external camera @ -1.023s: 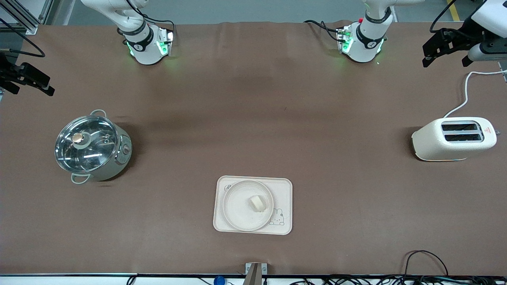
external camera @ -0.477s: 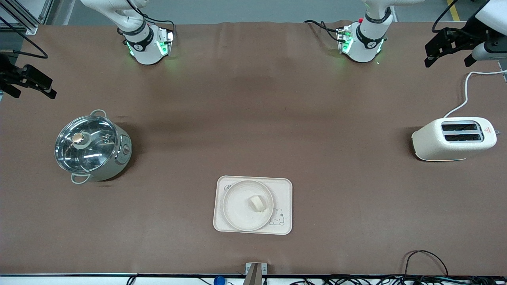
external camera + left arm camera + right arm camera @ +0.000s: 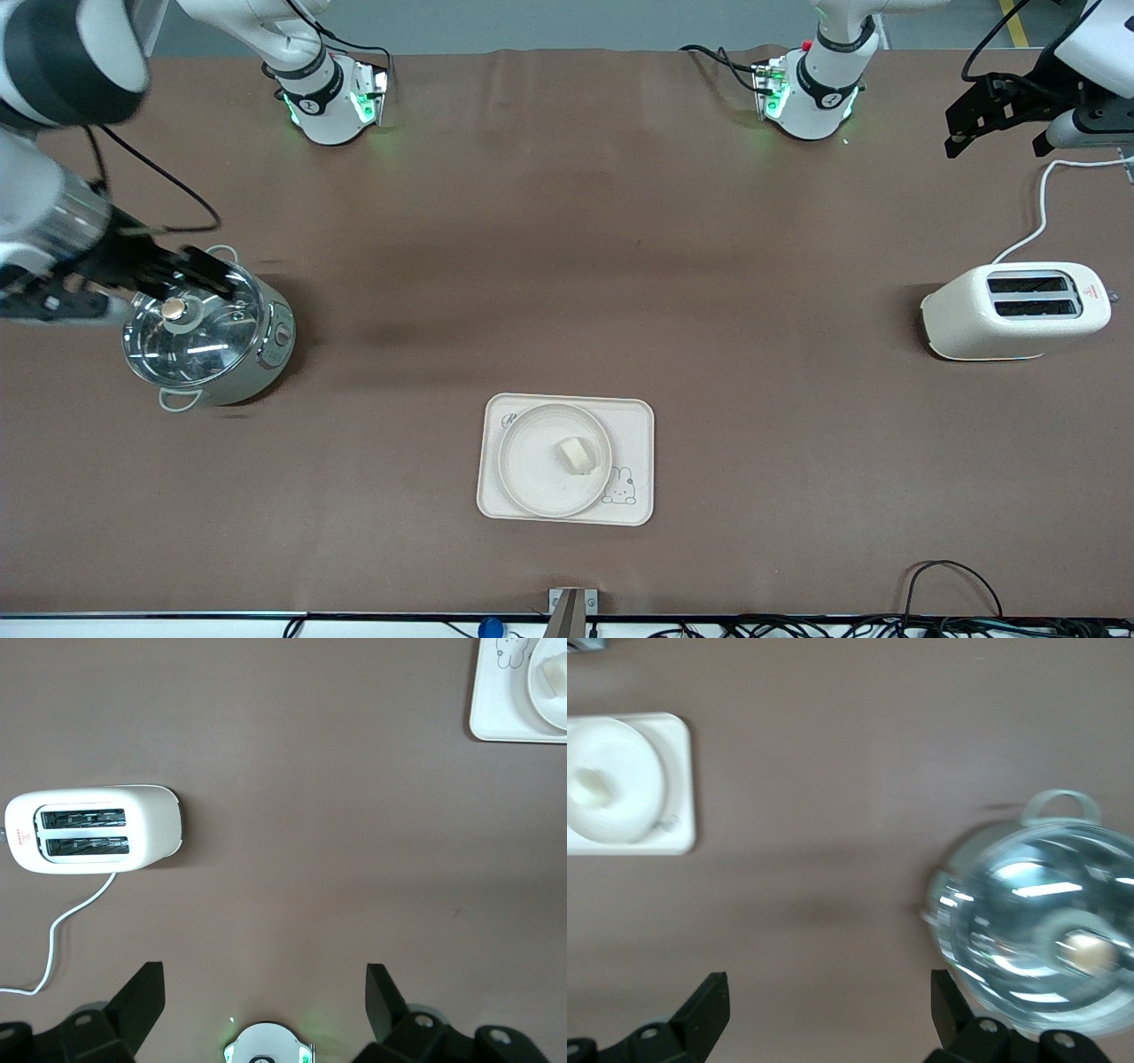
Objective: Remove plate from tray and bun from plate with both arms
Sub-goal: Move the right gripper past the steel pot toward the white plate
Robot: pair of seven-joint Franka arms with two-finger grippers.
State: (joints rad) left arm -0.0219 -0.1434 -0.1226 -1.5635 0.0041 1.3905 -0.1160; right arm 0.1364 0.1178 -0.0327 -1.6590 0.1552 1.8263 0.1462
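On the tabletop (image 3: 567, 266), close to the front camera's edge and midway between both ends, lies the tray (image 3: 633, 425); the plate (image 3: 532, 470) sits on it, and the bun (image 3: 574, 455) rests on the plate. The right pincer (image 3: 199, 270) hangs over the lidded pot (image 3: 208, 332) toward the right arm's end, its fingers spread apart. The left pincer (image 3: 970, 120) hangs near the left arm's corner, above the toaster (image 3: 1014, 310) end, also spread apart. I judge the right pincer nearer, so the tray lies toward the front camera and table middle from it.
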